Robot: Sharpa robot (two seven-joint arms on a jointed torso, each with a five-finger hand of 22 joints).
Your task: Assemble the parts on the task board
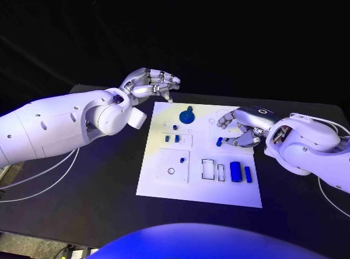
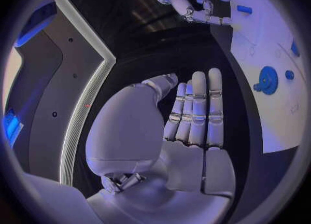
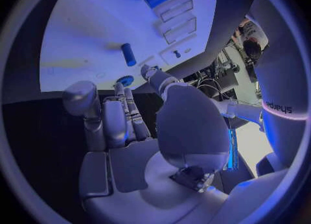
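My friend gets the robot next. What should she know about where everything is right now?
Left hand: open, holding nothing, off the far left corner of the white board.
Right hand: fingers pinch a small blue peg over the board's right side.
On the board: blue gear at the far end, two blue blocks near the right edge, small blue pieces in the middle.
Done: cannot tell.
Left: place the peg; empty slots remain.

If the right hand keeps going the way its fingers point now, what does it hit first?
Most likely the small blue part just ahead of the right hand, whose fingertips hover at the task board's right edge. They may already touch it; depth is unclear.
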